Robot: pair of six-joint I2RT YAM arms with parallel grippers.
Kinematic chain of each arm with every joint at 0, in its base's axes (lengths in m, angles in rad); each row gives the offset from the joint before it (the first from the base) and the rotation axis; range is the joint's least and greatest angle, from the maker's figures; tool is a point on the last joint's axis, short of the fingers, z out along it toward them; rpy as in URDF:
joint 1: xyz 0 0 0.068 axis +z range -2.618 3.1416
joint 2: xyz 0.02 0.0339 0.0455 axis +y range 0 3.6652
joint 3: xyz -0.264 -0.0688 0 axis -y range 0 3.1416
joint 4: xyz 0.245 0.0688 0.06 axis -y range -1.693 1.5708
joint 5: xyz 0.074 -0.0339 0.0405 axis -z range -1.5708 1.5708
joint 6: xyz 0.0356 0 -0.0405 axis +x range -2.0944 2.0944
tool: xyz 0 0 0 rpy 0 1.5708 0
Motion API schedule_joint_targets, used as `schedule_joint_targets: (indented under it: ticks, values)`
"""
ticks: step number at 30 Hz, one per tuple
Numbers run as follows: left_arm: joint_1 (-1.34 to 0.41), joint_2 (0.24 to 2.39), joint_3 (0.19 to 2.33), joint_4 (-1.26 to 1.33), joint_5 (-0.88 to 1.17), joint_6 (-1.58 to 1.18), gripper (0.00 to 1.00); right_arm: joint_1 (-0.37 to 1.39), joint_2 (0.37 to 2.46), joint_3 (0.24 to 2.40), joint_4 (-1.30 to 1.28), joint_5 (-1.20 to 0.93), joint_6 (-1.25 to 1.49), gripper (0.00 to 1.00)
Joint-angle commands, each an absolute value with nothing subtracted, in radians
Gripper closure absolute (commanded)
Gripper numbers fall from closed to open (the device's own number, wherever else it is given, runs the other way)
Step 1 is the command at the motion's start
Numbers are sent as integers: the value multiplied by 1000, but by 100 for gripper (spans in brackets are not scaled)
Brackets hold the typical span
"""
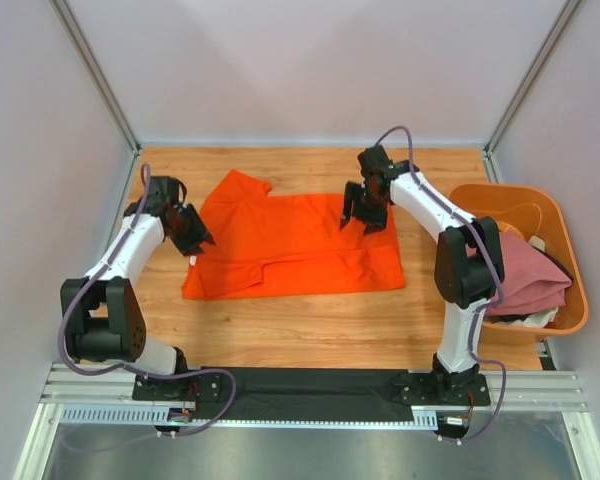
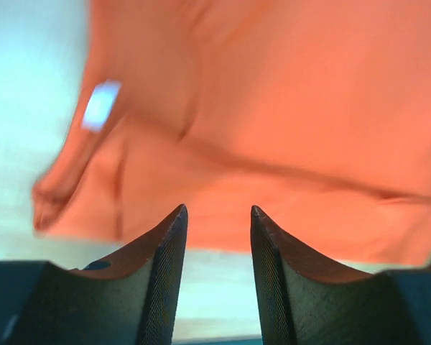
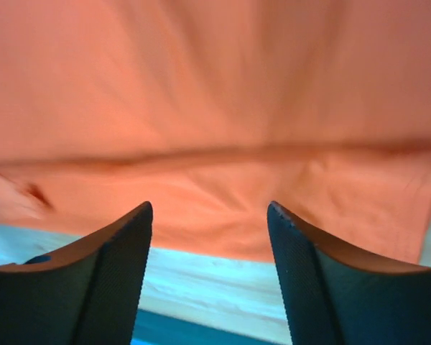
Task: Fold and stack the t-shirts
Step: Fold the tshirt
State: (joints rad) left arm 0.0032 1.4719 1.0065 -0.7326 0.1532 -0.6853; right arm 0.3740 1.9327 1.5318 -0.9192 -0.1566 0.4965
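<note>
The orange t-shirt (image 1: 295,245) lies spread flat on the wooden table (image 1: 310,330), between the 2 grippers, with 1 short sleeve sticking out at its far left corner and a long crease running across the cloth. The left gripper (image 1: 192,238) hangs just beside the shirt's left edge and points toward it. In the left wrist view its 2 fingers (image 2: 165,273) stand apart with only flat orange cloth and pale table in the gap, so it is released and holds nothing. The shirt's hem lies just behind the fingertips, and a small white label shows ahead and to their left. The right gripper (image 1: 365,215) is at the shirt's far right corner. In the right wrist view its 2 fingers (image 3: 108,280) are spread wider, again with nothing clasped, and a strip of bare wood shows in the gap. The orange cloth begins just behind the tips and fills everything beyond them. Neither gripper touches the cloth. Well off to the right of the right gripper, a pink t-shirt (image 1: 525,275) lies bunched inside an orange tub (image 1: 570,318).
</note>
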Motion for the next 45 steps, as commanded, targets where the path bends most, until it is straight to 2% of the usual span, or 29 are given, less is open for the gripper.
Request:
schedule_joint_targets:
  ticks: [1, 7, 10, 11, 19, 22, 28, 32, 38, 45]
  values:
    - [9, 1488, 1190, -629, 178, -576, 52, 308, 2012, 1777, -940, -45, 518, 32]
    - [8, 1805, 1491, -489, 172, -439, 59, 239, 2277, 2196, -1060, 107, 541, 20]
    - [8, 1937, 1617, -491, 86, -358, 59, 222, 2359, 2285, -1065, 147, 529, 20]
    - [9, 1983, 1667, -500, 39, -324, 58, 213, 2371, 2290, -1049, 162, 525, 21]
    - [24, 2114, 1750, -479, 52, -236, 60, 178, 2391, 2178, -887, 176, 390, 44]
    - [38, 2138, 1746, -476, 72, -252, 60, 158, 2395, 2168, -862, 169, 362, 46]
    - [40, 2197, 1787, -491, 101, -244, 60, 130, 2419, 2180, -856, 101, 334, 45]
    - [38, 2259, 1918, -628, 95, -244, 60, 123, 2428, 2178, -859, 71, 328, 42]
    - [41, 2359, 2005, -761, 103, -273, 59, 114, 2451, 2177, -882, 35, 327, 37]
    - [44, 2388, 2013, -787, 146, -302, 60, 98, 2467, 2180, -874, 29, 322, 37]
